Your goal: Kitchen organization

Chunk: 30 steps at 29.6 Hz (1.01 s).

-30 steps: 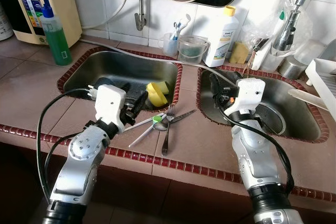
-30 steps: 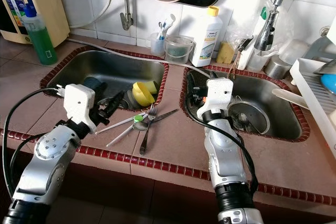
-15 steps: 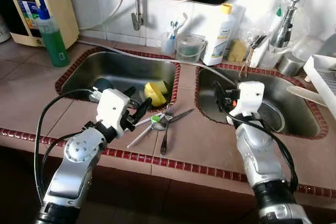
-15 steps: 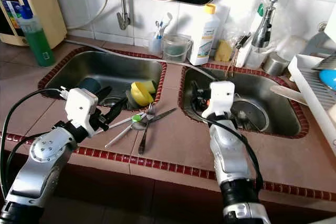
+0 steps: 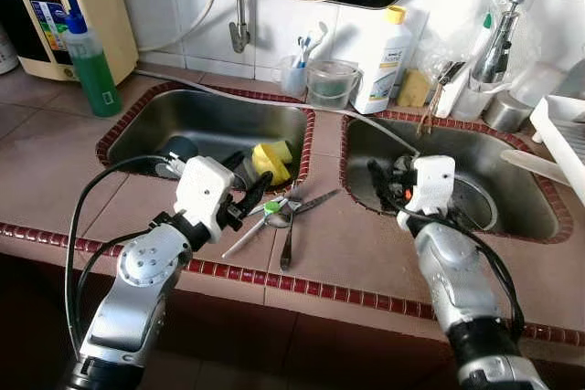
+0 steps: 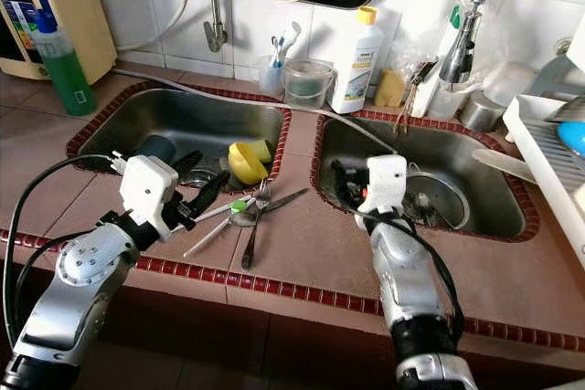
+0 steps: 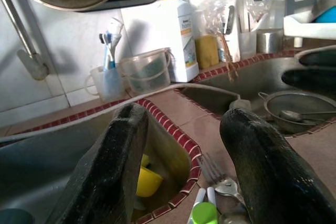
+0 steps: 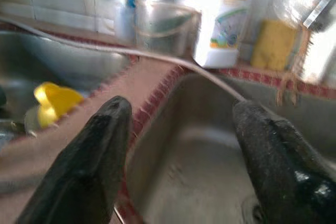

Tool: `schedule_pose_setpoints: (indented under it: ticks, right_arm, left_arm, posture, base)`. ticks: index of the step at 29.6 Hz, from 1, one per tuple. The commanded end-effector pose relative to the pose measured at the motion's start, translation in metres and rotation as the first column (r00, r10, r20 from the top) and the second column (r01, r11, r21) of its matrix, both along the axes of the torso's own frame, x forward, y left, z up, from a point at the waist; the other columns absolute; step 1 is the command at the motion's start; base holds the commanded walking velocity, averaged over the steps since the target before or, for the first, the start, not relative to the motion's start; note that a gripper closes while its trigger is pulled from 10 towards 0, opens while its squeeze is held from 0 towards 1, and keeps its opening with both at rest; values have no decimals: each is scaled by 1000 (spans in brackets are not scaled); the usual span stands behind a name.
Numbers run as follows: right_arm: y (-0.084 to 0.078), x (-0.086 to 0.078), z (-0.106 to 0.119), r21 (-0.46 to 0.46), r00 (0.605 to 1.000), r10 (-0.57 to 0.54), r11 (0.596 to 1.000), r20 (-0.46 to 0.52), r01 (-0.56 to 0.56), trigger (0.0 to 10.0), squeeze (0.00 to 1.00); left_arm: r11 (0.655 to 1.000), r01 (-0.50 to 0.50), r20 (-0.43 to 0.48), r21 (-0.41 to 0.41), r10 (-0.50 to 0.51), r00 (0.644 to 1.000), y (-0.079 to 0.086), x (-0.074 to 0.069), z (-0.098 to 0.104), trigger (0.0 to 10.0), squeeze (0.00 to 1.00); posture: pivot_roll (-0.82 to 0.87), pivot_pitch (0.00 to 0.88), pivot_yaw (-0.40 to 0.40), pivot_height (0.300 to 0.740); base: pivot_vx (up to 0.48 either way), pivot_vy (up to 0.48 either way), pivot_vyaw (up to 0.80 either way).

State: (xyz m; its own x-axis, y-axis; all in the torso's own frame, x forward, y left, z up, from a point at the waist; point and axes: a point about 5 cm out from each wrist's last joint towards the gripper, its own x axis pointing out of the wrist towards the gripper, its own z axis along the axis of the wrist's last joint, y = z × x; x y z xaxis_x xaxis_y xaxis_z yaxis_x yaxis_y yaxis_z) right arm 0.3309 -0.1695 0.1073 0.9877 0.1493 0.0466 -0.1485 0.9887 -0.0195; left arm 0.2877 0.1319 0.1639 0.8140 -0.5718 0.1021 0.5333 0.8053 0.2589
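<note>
Spread left gripper (image 5: 245,200) just beside shiny steel cutlery (image 5: 288,216) on matte tiled tabletop (image 5: 352,248); right gripper (image 5: 382,184) spread over steel sink (image 5: 535,216).

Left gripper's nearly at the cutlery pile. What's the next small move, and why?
Probably ease the left gripper forward and down onto the cutlery. Its fingers are open and empty, just short of the pile on the counter strip between the sinks. The right gripper hovers open over the right sink.

Bare counter (image 5: 356,248) right of cutlery (image 5: 285,212) (sinks flanking).
</note>
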Motion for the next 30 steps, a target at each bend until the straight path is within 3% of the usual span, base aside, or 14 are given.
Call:
schedule_pose_setpoints:
  ticks: [1, 13, 30]
  right_arm:
    - [0, -2, 6, -10, 999, -7, 1000, 36, 7, 10000, 0]
    - [29, -31, 1, 10, 995, 31, 999, 93, -32, 10000, 0]
    - [30, -41, 8, 33, 992, -26, 999, 121, 22, 10000, 0]
  left_arm:
    - [1000, 24, -3, 14, -24, 1000, -2, -3, 1, 10000, 0]
    - [994, 89, -102, 61, -83, 991, -6, -11, -22, 10000, 0]
    - [986, 121, -149, 111, -104, 983, 0, -26, -23, 10000, 0]
  posture:
    - [-47, 12, -56, 740]
    - [-61, 19, -36, 740]
    - [-71, 41, -14, 740]
  base:
    - [0, 0, 0]
    - [0, 0, 0]
    - [0, 0, 0]
